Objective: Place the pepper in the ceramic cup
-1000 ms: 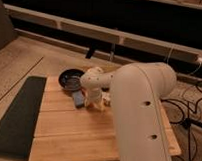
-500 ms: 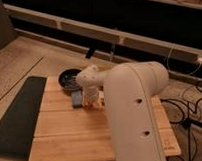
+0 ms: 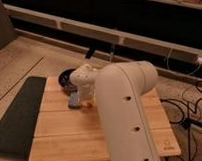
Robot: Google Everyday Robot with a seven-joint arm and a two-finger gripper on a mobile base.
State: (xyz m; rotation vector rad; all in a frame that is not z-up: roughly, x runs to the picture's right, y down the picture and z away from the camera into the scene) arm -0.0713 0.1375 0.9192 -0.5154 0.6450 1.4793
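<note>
Red-orange pepper [image 3: 88, 104] is lying on the wooden tabletop [image 3: 57, 136] just beside the blue-grey block [image 3: 74, 100], with the hand [image 3: 84, 96] hanging right over it, state impossible to tell; an off-centre closing is risking catching the block instead.

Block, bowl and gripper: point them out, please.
Block [image 3: 74, 99]: camera view, top face.
Bowl [image 3: 61, 79]: camera view, left rim.
Gripper [image 3: 85, 98]: camera view, tip, low over the table beside the block.

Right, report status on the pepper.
Gripper low over the table, beside the blue block. Pepper at its tip, not in the cup. Block crowds the pepper.
</note>
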